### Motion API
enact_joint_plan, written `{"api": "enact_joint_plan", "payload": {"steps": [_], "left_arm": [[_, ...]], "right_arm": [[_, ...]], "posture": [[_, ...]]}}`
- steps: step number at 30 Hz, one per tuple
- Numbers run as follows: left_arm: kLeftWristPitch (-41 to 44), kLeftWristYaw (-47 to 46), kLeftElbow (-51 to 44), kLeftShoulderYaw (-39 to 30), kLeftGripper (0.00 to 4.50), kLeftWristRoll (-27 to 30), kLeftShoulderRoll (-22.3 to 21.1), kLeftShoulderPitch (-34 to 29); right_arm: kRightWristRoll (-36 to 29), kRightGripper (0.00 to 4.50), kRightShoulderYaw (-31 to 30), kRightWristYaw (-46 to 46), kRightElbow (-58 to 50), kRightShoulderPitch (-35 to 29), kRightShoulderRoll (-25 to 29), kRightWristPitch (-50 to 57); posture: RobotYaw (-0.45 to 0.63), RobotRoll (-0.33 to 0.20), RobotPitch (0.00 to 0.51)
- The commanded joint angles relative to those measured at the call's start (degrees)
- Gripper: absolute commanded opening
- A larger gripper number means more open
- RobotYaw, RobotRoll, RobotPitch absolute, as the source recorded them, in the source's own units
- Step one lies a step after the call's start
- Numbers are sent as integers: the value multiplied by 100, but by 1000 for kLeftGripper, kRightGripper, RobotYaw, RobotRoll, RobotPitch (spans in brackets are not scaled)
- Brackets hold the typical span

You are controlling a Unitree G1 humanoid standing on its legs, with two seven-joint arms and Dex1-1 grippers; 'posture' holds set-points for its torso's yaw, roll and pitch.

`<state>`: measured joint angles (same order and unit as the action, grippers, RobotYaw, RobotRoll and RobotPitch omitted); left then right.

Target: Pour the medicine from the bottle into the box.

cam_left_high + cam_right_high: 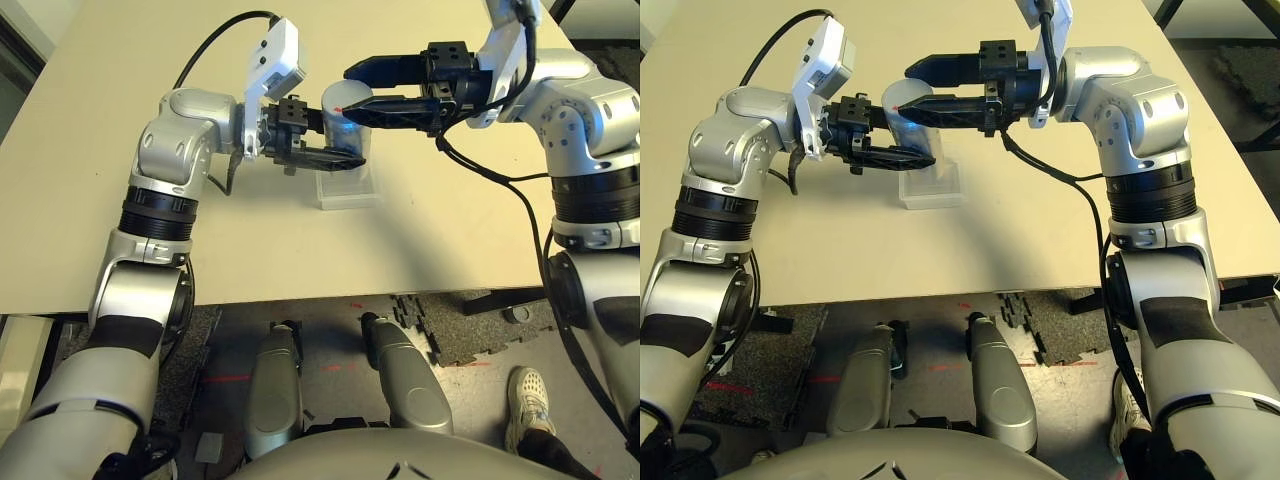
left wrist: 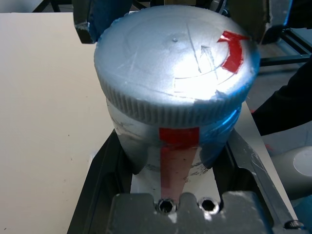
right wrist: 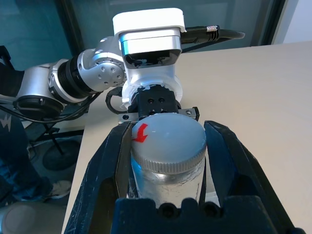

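The silvery-grey bottle hangs above the table, its round cap marked with a red spot. My left gripper is shut on the bottle's body, one finger on each side of it. From the right, my right gripper is shut around the cap, its fingers touching the ribbed rim. The clear square box rests on the table just under and in front of the bottle. The medicine is hidden.
The beige table stretches to the left and behind, and its front edge runs well below the box. A person's shoe stands on the floor at the lower right. Black foam mat pieces lie under the table edge.
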<state>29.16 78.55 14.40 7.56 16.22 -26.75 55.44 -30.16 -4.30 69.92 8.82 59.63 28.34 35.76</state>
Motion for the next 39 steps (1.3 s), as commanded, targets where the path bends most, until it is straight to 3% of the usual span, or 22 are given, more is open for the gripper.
{"api": "enact_joint_plan", "payload": {"steps": [1, 4, 5, 9, 14, 19, 26, 32, 39], "left_arm": [[-55, 73, -115, 28, 2439, 163, -41, -51], [-83, 52, -78, 24, 2439, 168, -61, -52], [-90, 44, -68, 22, 2439, 170, -69, -56], [-139, 8, -2, 6, 2439, 154, -97, -88], [-255, -26, 155, -1, 2439, 115, -111, -82], [-390, -12, 303, 50, 2439, 80, -99, -43], [-518, -27, 437, 99, 2439, 68, -32, 6], [-525, -31, 426, 97, 2439, 72, -61, -1], [-568, -93, 497, 63, 2439, 55, -113, -18]], "right_arm": [[53, 3485, 47, -147, -278, -94, 231, 174], [-343, 4469, 366, -317, -666, 45, 424, 704], [-433, 4500, 454, -379, -753, 85, 477, 826], [-520, 4500, 530, -736, -1232, 54, 595, 1123], [-499, 4500, 345, -1225, -1824, -195, 378, 1281], [134, 4500, -245, -1664, -1852, -346, 126, 906], [790, 4500, -593, -2001, -1408, -199, -140, 389], [882, 4500, -413, -2129, -1160, -110, -255, 350], [621, 4500, -26, -2169, -1323, -288, -34, 702]], "posture": [[5, 0, 215], [6, 0, 216], [5, 0, 216], [8, 0, 213], [2, 0, 206], [-6, 0, 200], [-11, 0, 198], [-6, 0, 199], [-3, 0, 200]]}}
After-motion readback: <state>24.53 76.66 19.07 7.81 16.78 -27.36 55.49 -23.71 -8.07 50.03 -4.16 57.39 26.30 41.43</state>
